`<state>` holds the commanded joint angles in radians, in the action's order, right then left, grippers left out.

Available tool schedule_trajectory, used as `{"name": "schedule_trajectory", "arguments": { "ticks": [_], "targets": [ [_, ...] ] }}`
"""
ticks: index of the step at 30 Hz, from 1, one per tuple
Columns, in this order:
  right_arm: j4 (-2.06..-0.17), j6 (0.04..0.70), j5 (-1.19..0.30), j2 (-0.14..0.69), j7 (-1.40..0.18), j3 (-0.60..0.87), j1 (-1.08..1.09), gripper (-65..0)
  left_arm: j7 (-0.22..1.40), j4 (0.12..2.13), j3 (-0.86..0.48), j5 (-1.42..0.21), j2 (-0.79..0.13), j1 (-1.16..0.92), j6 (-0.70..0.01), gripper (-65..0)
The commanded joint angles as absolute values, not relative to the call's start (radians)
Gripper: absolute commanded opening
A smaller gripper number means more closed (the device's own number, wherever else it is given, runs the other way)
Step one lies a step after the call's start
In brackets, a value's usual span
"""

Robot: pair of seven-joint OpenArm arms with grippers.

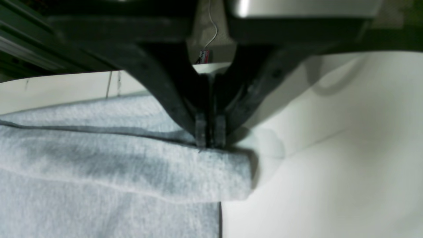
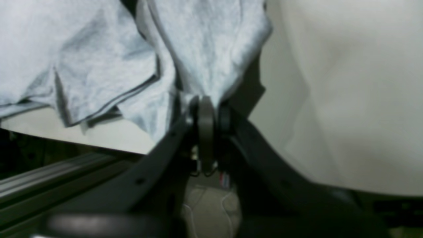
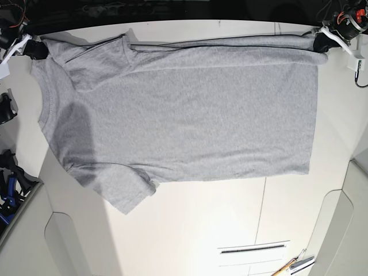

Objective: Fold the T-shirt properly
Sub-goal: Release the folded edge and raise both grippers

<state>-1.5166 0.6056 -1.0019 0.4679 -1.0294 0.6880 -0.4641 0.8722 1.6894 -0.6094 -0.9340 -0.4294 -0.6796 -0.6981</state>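
Observation:
The heather-grey T-shirt (image 3: 184, 109) lies flat on the white table (image 3: 218, 218), collar at the left, hem at the right, its plain side up. Its far edge is turned over in a narrow strip. My left gripper (image 3: 319, 43) sits at the far right corner, shut on the folded hem corner; the left wrist view shows my left gripper (image 1: 210, 143) pinching the rolled T-shirt edge (image 1: 185, 172). At the far left, my right gripper (image 3: 35, 49) is shut on the shoulder cloth; up close my right gripper (image 2: 206, 102) holds bunched T-shirt fabric (image 2: 205, 43).
A near sleeve (image 3: 123, 192) sticks out toward the table's front. A slotted panel (image 3: 253, 248) and a pen-like tool (image 3: 293, 266) lie at the front right. Blue and black gear (image 3: 8, 187) crowds the left edge. A white part of my left arm with a cable (image 3: 357, 61) sits at the right.

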Motion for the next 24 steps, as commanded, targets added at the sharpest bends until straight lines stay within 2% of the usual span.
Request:
{"name": "schedule_trajectory", "arguments": {
  "ticks": [1, 2, 3, 4, 7, 12, 18, 21, 24],
  "targets": [
    [-1.517, 0.606, -1.0, 0.468, -1.029, 0.688, -0.462, -55.3, 0.872, 1.689, -0.61, -0.939, -0.429, -0.679, -0.698, -63.1],
    [-1.517, 0.606, -0.997, 0.468, -1.029, 0.689, -0.461, -46.6, 0.873, 1.689, -0.61, -0.943, -0.429, -0.679, -0.698, -58.2],
    [-1.517, 0.606, -0.991, 0.467, -1.029, 0.693, -0.46, -40.1, 0.873, 1.689, -0.61, -0.942, -0.429, -0.679, -0.698, -53.1],
    [-1.517, 0.606, -0.991, 0.468, -1.029, 0.7, -0.46, -36.4, 0.876, 1.689, -0.61, -0.943, -0.429, -0.68, -0.698, -49.3],
    [-1.517, 0.606, -0.997, 0.468, -1.028, 0.756, -0.454, -35.7, 0.936, 1.69, -0.611, -0.971, -0.429, -0.679, -0.698, -41.2],
    [-1.517, 0.606, -1.021, 0.471, -1.028, 0.883, -0.38, -35.7, 0.969, 1.694, -0.699, -1.071, -0.429, -0.679, -0.698, -40.7],
    [-1.517, 0.605, -0.983, 0.487, -0.965, 0.894, -0.237, -35.7, 0.967, 1.753, -0.868, -1.108, -0.43, -0.678, -0.698, -40.1],
    [-1.517, 0.605, -0.962, 0.487, -0.954, 0.894, -0.153, -35.7, 0.907, 1.768, -0.9, -1.108, -0.433, -0.678, -0.698, -31.3],
    [-1.516, 0.598, -0.896, 0.487, -0.905, 0.878, -0.081, -35.7, 0.866, 1.768, -0.901, -1.103, -0.45, -0.661, -0.698, -30.4]
  ]
}}
